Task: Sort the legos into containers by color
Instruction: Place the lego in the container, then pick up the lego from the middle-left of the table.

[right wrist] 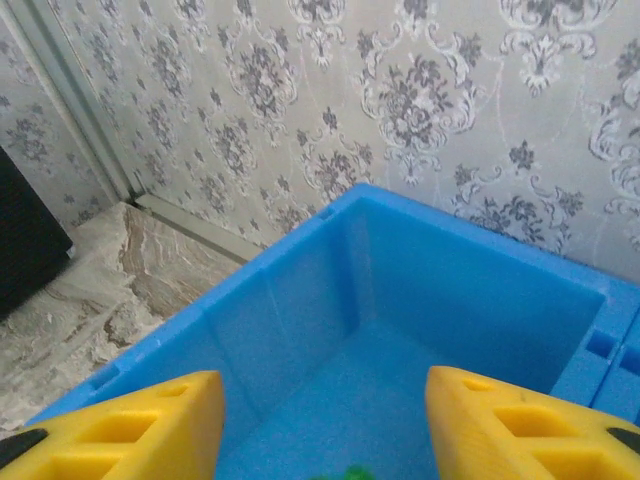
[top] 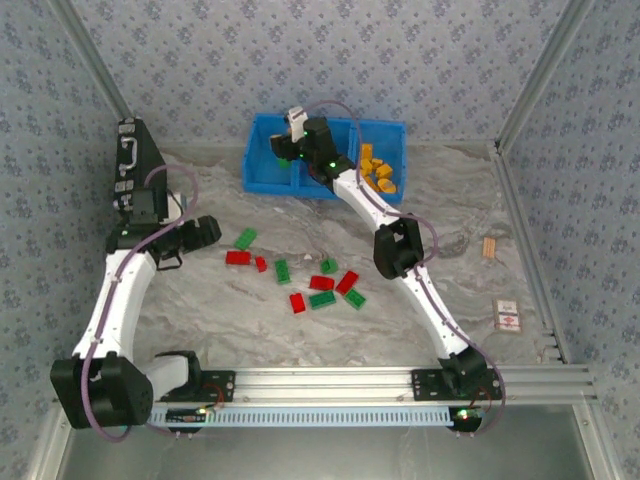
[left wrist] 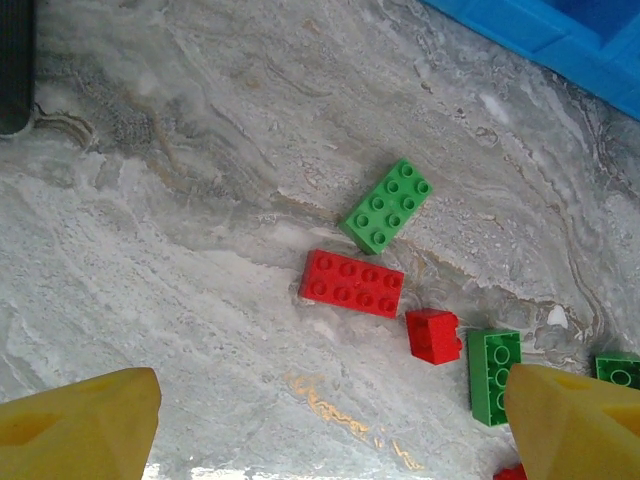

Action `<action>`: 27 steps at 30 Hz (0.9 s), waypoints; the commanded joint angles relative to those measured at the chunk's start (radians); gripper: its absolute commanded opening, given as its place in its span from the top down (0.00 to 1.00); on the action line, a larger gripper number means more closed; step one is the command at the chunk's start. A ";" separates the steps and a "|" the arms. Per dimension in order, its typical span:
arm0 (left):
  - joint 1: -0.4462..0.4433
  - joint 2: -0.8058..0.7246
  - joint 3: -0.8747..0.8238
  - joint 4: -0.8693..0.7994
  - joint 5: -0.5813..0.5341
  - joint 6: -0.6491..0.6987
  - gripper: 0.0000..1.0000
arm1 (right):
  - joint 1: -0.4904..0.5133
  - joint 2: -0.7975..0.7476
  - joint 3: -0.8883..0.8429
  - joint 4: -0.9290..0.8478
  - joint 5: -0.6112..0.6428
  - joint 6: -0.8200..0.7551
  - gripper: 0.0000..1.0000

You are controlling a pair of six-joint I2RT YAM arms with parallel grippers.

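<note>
The blue bin (top: 262,172) stands at the back of the table, and several orange legos (top: 378,172) lie in its right compartment. My right gripper (top: 291,135) hangs over the left compartment (right wrist: 300,330). It (right wrist: 325,430) is open with nothing between its yellow fingers (right wrist: 140,430), and a bit of green lego (right wrist: 350,472) shows below on the compartment floor. Red and green legos (top: 322,283) lie scattered mid-table. My left gripper (top: 210,233) hovers open just left of them. Ahead of it (left wrist: 330,430) lie a green brick (left wrist: 388,205), a red brick (left wrist: 352,283) and a small red piece (left wrist: 433,335).
A black case (top: 135,165) with a silver handle stands at the back left by the wall. Two small flat items (top: 508,315) (top: 489,247) lie near the right frame rail. Wallpapered walls close in the back and sides.
</note>
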 commanded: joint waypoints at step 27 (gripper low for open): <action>-0.288 0.576 0.222 0.194 -0.198 0.185 0.16 | -0.100 -1.087 -1.211 -0.194 -0.033 -0.105 0.28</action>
